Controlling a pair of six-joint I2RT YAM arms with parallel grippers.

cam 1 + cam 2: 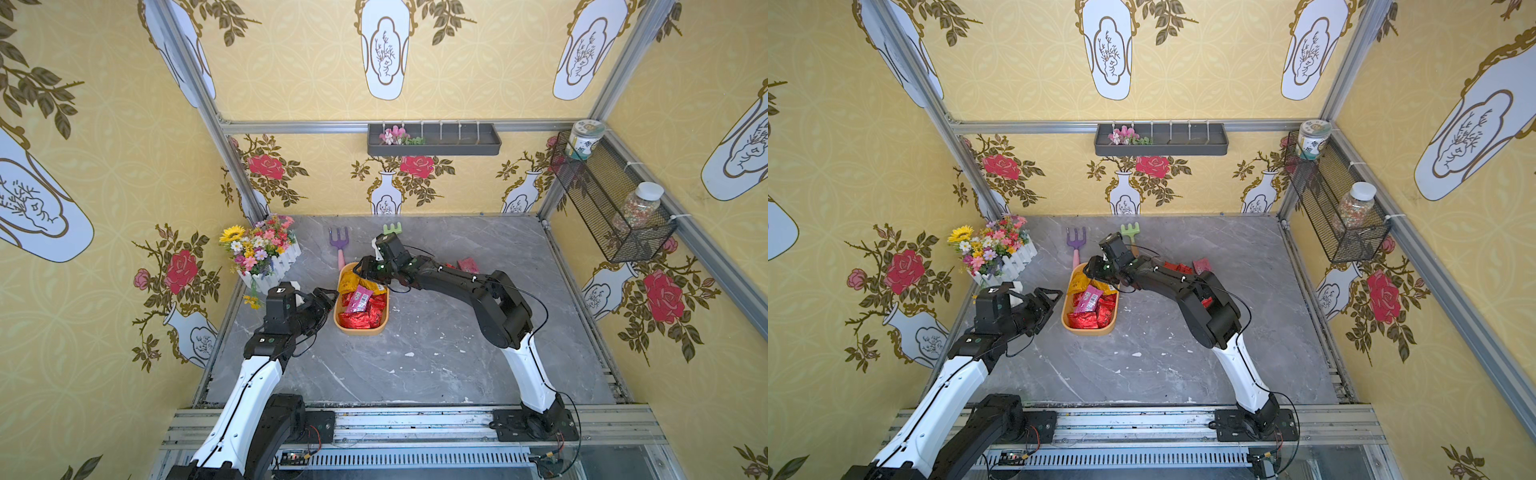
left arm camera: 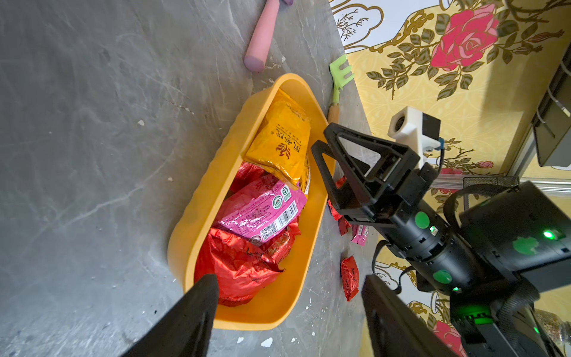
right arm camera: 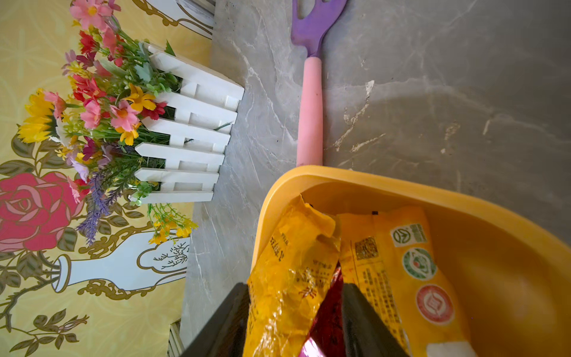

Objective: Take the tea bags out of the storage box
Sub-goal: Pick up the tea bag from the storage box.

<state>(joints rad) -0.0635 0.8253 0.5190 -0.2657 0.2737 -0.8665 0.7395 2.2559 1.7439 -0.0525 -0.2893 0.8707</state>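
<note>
**Right claw above a yellow sachet in the box**

The right claw [image 3: 295, 290] is above the far end of the shallow orange-yellow plastic storage box [image 3: 432, 197]. Its two dark fingers are part open above a crinkled yellow-orange foil tea bag [image 3: 293, 262].

To do this step well, I judge it should close across the sachet's width and catch that one alone, not the second yellow bag [image 3: 401, 262] beside it. It should then lift straight up past the rim before swinging out.

The left claw [image 2: 290, 281] hangs open and empty just beside the box, facing the red foil sachets [image 2: 238, 265] and a pink sachet [image 2: 262, 210] inside. A few red bags [image 1: 467, 264] lie out on the grey marbled desk [image 1: 415, 353] by the right arm.
</note>
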